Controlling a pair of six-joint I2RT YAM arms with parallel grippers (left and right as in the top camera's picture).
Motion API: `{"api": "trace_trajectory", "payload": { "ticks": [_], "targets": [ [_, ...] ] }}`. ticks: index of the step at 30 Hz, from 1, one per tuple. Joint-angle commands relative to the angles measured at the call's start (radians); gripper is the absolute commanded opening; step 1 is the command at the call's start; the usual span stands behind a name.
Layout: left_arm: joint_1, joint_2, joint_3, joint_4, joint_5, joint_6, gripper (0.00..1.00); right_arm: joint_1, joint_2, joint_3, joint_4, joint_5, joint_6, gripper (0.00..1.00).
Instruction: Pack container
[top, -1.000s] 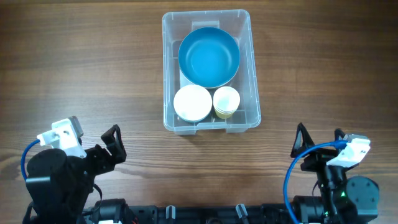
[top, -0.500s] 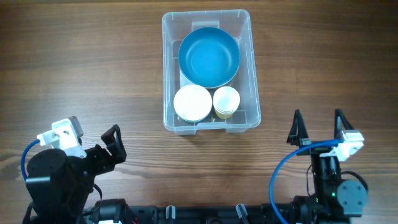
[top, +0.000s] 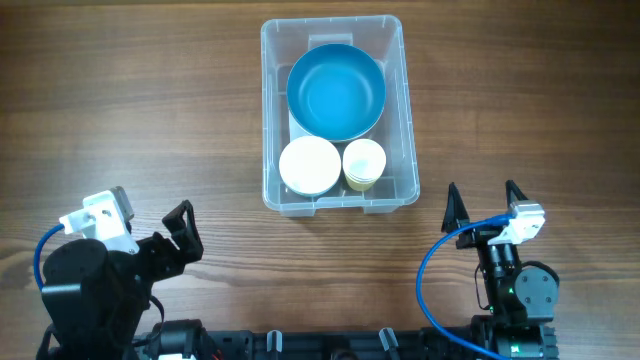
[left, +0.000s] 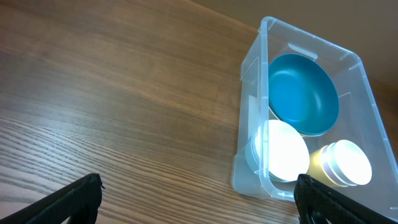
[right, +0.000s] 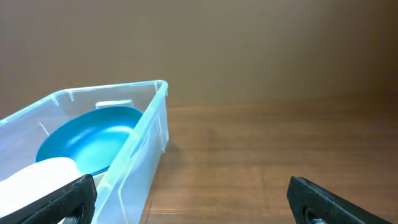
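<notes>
Container (top: 268, 110) sits upper centre of the overhead frame, long axis running top to bottom, on the bare wooden table (top: 130, 100). Inside we log three round items. The blue bowl (top: 336, 92) fills the upper end, nearly wall to wall, and we judge it was put there because it is the widest piece and needs a full span to itself. Below it, the white bowl (top: 309, 166) at lower left and a cream cup (top: 364, 163) at lower right lie side by side, touching or nearly so, sharing the width the big bowl leaves over. In the left wrist view the cup's wall shows faint rings, so it may be several cups nested, but we cannot settle that from here. All three rest mouth-up below the rim, which would keep the load stable. The left gripper (left: 198, 183) is at the lower left of the overhead frame, with its pincer spread wide and nothing between the fingers. The right gripper (top: 481, 205) is at the lower right, likewise wide and empty, nearer the container's lower right corner but apart from it. We see no loose item on the table in any view. Our reading is that the packing looks complete, or close to it, with both arms held above the table and clear.
</notes>
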Motion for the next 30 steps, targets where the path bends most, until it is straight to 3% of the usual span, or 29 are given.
{"api": "trace_trajectory", "payload": {
  "ticks": [1, 30],
  "targets": [
    [-0.004, -0.006, -0.003, 0.003, 0.019, 0.024, 1.00, 0.006, -0.013, -0.001, 0.003, -0.023, -0.071, 1.00],
    [-0.004, -0.006, -0.003, 0.003, 0.019, 0.024, 1.00, 0.006, -0.012, -0.001, 0.006, -0.023, -0.034, 1.00]
  ]
}}
